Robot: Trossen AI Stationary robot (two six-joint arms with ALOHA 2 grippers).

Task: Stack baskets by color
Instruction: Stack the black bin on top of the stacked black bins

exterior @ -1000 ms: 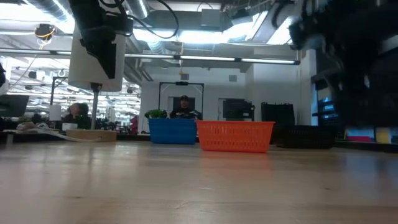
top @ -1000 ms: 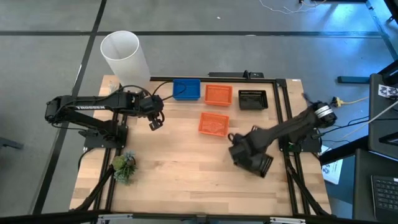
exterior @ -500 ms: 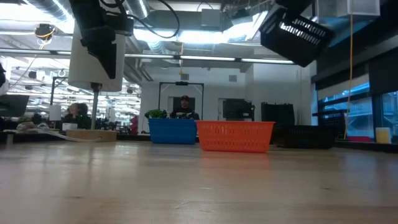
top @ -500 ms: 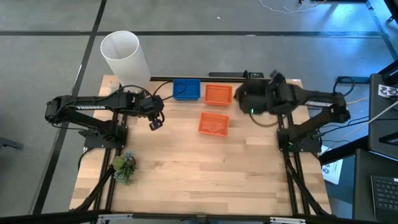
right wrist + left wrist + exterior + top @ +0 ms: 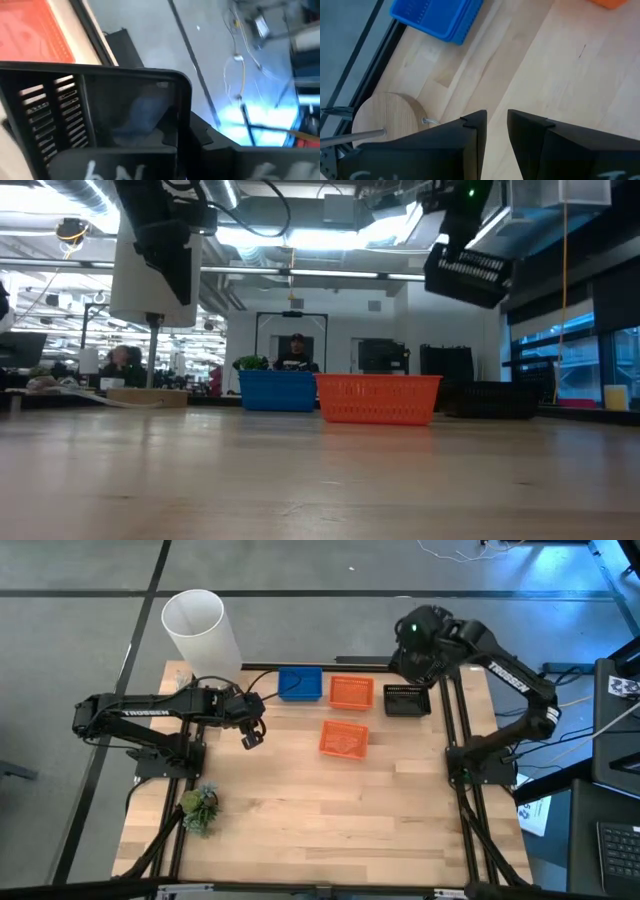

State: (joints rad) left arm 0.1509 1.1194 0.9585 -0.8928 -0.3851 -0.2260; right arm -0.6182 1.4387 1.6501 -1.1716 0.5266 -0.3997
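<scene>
The right claw [image 5: 412, 652], closed on a black basket [image 5: 468, 272], is now being held above the black stack [image 5: 406, 700] at the desk's [image 5: 300, 800] one o'clock, having been swung up from five o'clock. "TROSSEN" is being shown on both arms. The left claw [image 5: 250, 736], slightly parted and empty, is being kept at ten o'clock.

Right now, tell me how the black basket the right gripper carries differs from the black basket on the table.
The carried black basket hangs tilted in the air, gripped by the right gripper; the black basket on the table sits flat at the back edge, untouched. The carried one shows its slotted wall in the low view; the resting one shows its open top from above. Both are black slotted plastic and look alike in shape.
</scene>
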